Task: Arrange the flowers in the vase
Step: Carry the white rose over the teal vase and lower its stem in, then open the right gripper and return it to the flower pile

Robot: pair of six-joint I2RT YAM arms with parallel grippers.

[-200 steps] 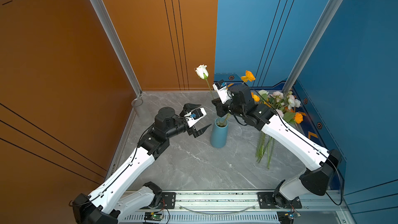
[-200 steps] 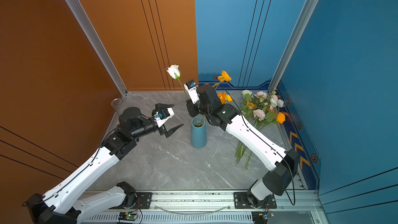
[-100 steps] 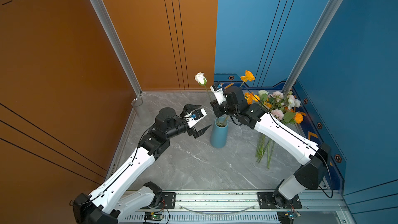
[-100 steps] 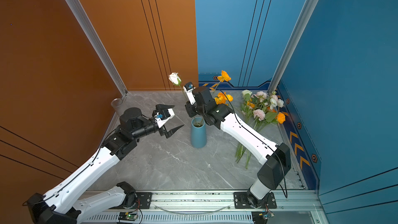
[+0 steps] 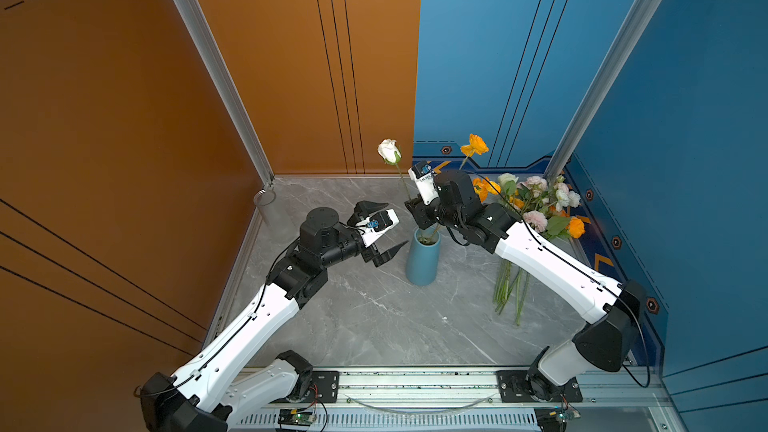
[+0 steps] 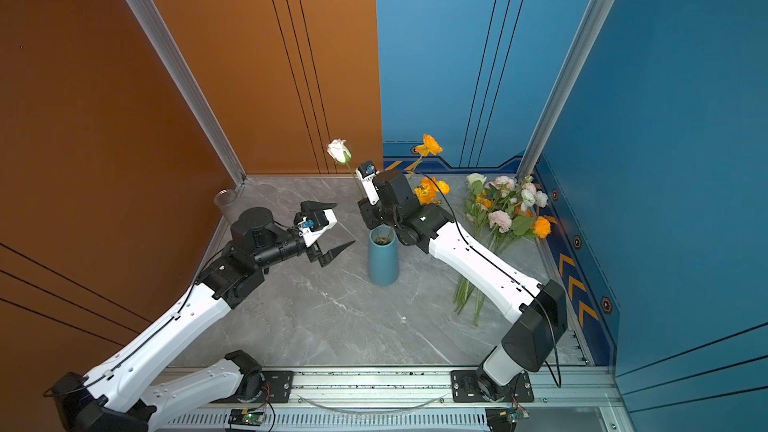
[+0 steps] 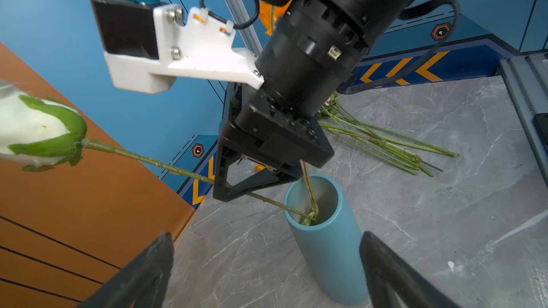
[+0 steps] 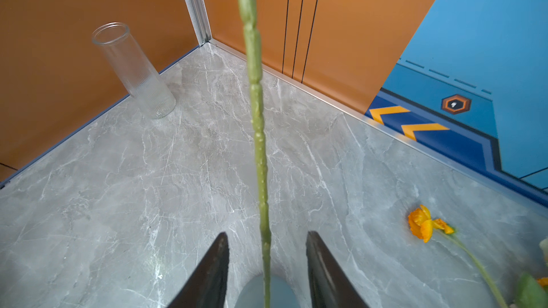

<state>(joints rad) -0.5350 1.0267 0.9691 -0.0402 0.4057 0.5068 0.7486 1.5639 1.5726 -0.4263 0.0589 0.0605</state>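
The blue vase (image 5: 422, 261) is stood upright near the middle of the grey marbled desk (image 5: 374, 326). Two stems are set in it: a white rose (image 5: 389, 150), leaned toward the orange wall, and an orange flower (image 5: 476, 145), leaned toward the blue wall. The right tool (image 8: 267, 234) is held just above the vase mouth with its jaws parted. In the right wrist view the rose's stem (image 8: 256, 114) is seen running between the jaws with a gap on either side, so it is not gripped. The left tool (image 5: 397, 224) is held beside the vase, on the orange-wall side, with its jaws spread wide and nothing between them. The other flowers (image 5: 536, 209) are laid in a bunch on the desk by the blue wall, apart from the vase, blossoms toward the back. A clear glass cylinder (image 8: 133, 69) is stood in the far left corner.
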